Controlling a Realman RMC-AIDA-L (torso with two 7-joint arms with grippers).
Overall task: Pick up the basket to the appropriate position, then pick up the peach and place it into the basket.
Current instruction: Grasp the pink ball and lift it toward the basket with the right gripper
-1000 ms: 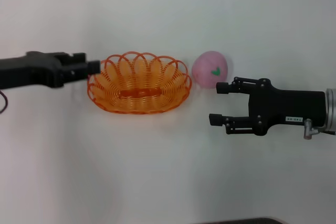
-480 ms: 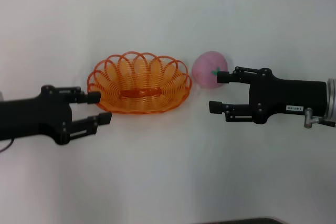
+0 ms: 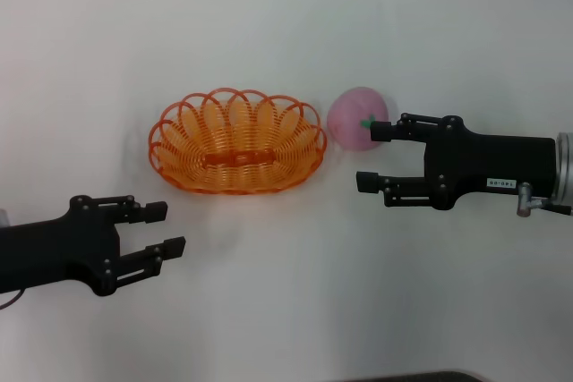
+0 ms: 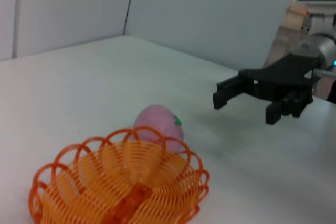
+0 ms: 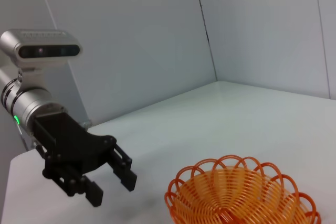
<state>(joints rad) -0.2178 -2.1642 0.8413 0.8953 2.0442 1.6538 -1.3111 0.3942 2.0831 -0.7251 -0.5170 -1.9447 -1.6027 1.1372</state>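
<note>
The orange basket (image 3: 237, 141) sits flat on the white desk (image 3: 286, 292), and there's nothing inside it, just the looped plastic wire and the solid strip along its floor. It's a shallow oval with a scalloped rim, every loop showing clean. Right beside it, on the robot's right, rests the peach (image 3: 357, 118), round, pink and matte, its little green leaf mark facing the right gripper (image 3: 373, 157). That gripper comes in level from the right with its jaws spread wide; the far jaw's tip overlaps the peach's edge in the head view, while the near jaw hangs short of it, so the fruit lies just off the jaw tips, not between them. The left gripper (image 3: 165, 228) hovers over bare desk nearer the robot than the basket's left end, jaws apart, holding nothing.
</note>
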